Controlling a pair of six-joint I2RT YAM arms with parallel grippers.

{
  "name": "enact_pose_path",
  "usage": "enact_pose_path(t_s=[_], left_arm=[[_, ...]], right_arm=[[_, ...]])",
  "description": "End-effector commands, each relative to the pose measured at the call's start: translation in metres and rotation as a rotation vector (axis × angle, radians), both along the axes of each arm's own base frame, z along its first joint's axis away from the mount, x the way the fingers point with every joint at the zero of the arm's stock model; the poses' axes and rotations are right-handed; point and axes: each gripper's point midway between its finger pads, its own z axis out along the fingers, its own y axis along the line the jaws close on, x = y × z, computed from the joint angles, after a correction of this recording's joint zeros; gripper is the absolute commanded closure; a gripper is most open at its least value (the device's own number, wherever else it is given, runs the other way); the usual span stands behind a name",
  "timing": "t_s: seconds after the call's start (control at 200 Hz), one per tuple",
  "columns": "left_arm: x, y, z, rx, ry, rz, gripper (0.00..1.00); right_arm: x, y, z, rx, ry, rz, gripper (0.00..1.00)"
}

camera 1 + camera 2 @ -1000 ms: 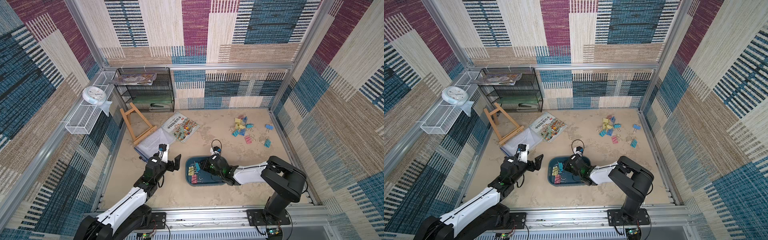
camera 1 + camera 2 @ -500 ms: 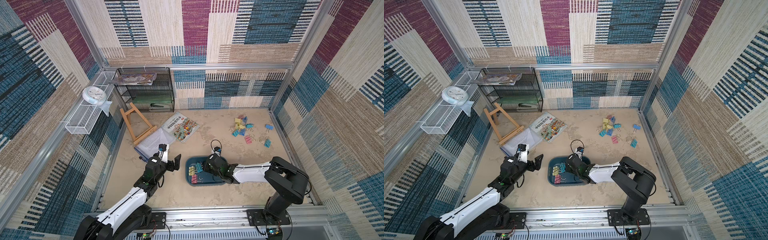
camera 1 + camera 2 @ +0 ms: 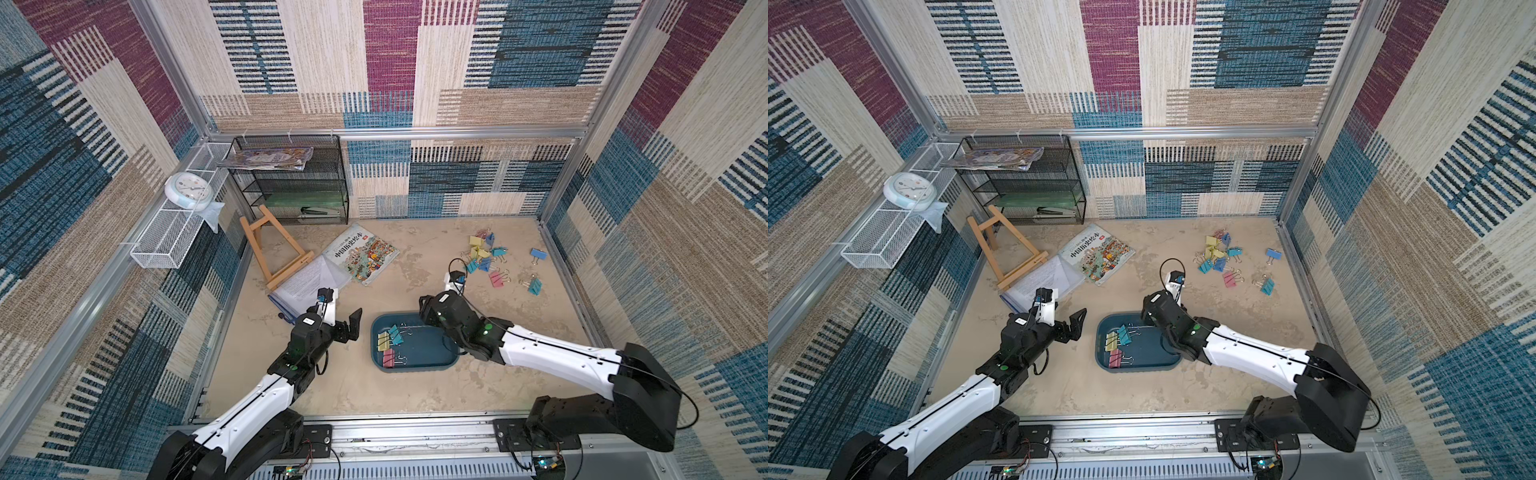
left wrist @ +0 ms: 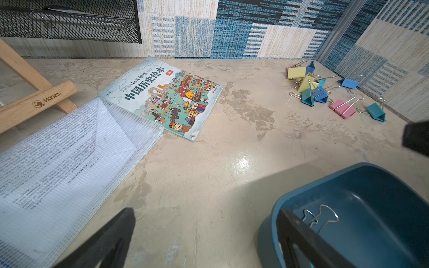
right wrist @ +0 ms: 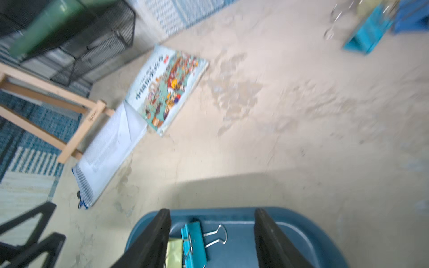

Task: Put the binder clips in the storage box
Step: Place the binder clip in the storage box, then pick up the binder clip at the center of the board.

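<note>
Right gripper hangs raised over the storage box at its far edge, jaws apart and empty, some binder clips lying inside, while left gripper hovers wide open left of the box and more clips lie heaped far right.

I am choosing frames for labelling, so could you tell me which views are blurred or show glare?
Right wrist view: motion-blurred throughout, the picture book smeared, the loose binder clips barely legible. Left wrist view: sharp, with one glare patch on the floor near the storage box. Both top views: sharp, evenly lit.
</note>
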Motion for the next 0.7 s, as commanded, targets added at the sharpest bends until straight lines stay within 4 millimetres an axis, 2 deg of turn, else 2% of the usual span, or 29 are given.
enact_pose_path(t_s=[0.0,0.095,0.175,0.346,0.501,0.566,0.696], left_arm=[[0.002,0.001,0.005,-0.004,-0.026,0.005,0.01],[0.002,0.000,0.006,-0.005,-0.027,0.004,0.01],[0.002,0.000,0.005,-0.004,-0.026,0.004,0.01],[0.002,-0.001,0.004,-0.004,-0.014,-0.006,0.01],[-0.001,-0.012,0.008,-0.012,-0.029,-0.070,0.01],[-0.003,-0.015,0.010,-0.019,-0.037,-0.095,0.01],[-0.009,-0.026,0.015,-0.036,-0.063,-0.168,0.01]], right_arm=[[0.020,-0.048,0.029,-0.109,-0.074,-0.062,0.40],[0.043,-0.086,0.042,-0.109,-0.064,-0.098,0.40],[0.068,-0.117,0.039,-0.117,-0.005,-0.097,0.40],[0.117,-0.179,-0.008,-0.027,0.210,-0.127,0.41],[0.149,-0.222,-0.045,0.047,0.284,-0.162,0.38],[0.157,-0.234,-0.059,0.052,0.334,-0.155,0.36],[0.168,-0.242,-0.091,0.064,0.424,-0.097,0.35]])
